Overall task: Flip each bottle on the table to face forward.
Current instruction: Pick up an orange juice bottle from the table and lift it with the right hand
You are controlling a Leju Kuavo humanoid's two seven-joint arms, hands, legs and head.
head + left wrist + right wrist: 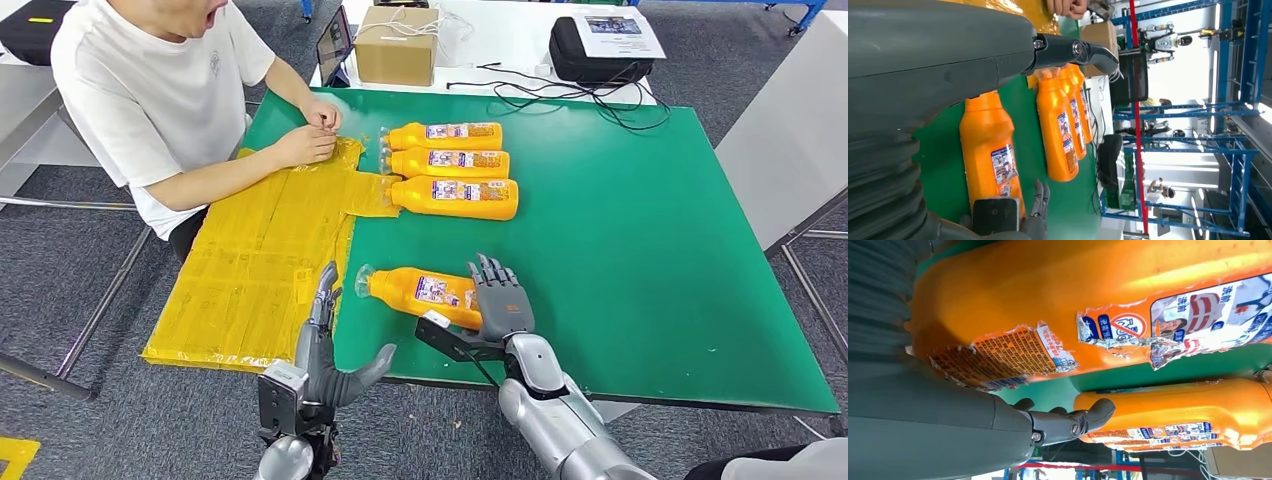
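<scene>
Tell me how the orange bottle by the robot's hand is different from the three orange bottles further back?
The near bottle lies alone and slanted, while the three far bottles lie straight, side by side in a row. The right hand rests on the near bottle's base; nothing touches the far ones, though their caps reach the yellow sheet. All four are orange, labelled, and lying down with caps pointing the same way.

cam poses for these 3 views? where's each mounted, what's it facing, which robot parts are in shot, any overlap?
Head: high on the body, looking forward and down at the green table; left hand and right hand show, the right over the near bottle.
Left wrist: behind the left hand, turned sideways, facing the bottle row.
Right wrist: behind the right hand, close on the near bottle.
Shared: all three show the near bottle.
</scene>
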